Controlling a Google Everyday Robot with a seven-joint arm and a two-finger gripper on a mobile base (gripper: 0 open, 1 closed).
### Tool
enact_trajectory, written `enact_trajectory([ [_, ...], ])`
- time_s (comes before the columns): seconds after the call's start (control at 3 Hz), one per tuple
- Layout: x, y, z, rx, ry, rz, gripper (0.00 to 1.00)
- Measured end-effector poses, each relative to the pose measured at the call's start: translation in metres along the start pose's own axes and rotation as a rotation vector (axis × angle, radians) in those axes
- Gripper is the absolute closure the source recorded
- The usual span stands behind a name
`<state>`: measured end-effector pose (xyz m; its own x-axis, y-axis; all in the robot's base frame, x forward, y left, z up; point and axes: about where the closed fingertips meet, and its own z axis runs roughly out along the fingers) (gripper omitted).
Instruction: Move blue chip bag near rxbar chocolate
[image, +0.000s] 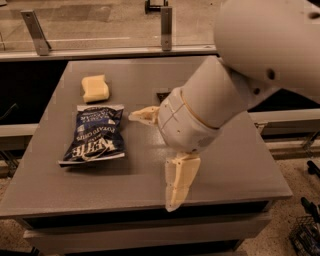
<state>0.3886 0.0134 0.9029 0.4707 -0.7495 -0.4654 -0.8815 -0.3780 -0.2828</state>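
Tabletop (240, 165) carries three items; the arm (260, 40) reaches over its right half and blocks much of the view there. Bag (95, 135) lies flat on the left half, label up, untouched. Tool (151, 161) hovers just right of the bag, released: one finger points left toward the bag, the other points down at the front edge, and nothing sits between them. Sponge (95, 87) rests just behind the bag. Rxbar (162, 95) lies near the tabletop centre, largely hidden by the wrist.

Judged hazards:
- Slip. The bag is flat and crinkly, so a shallow pinch on the film may pull free during the lift.
- Collision. The bar sits close under the arm, so a low sweep may knock it away.
- Overshoot. With the bar hidden, the bag may land on it rather than beside it.
- Stray contact. A descent too far back may shove the sponge.
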Motion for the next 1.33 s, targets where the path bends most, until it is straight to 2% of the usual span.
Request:
enact_trajectory([
  [0.33, 0.002, 0.001, 0.005, 0.092, -0.08, -0.013, 0.0],
  [0.67, 0.0, -0.002, 0.012, 0.159, -0.12, -0.022, 0.0],
  [1.0, -0.012, -0.01, 0.021, 0.188, -0.049, -0.057, 0.0],
  [1.33, -0.011, -0.009, 0.023, 0.179, -0.066, -0.058, 0.0],
])
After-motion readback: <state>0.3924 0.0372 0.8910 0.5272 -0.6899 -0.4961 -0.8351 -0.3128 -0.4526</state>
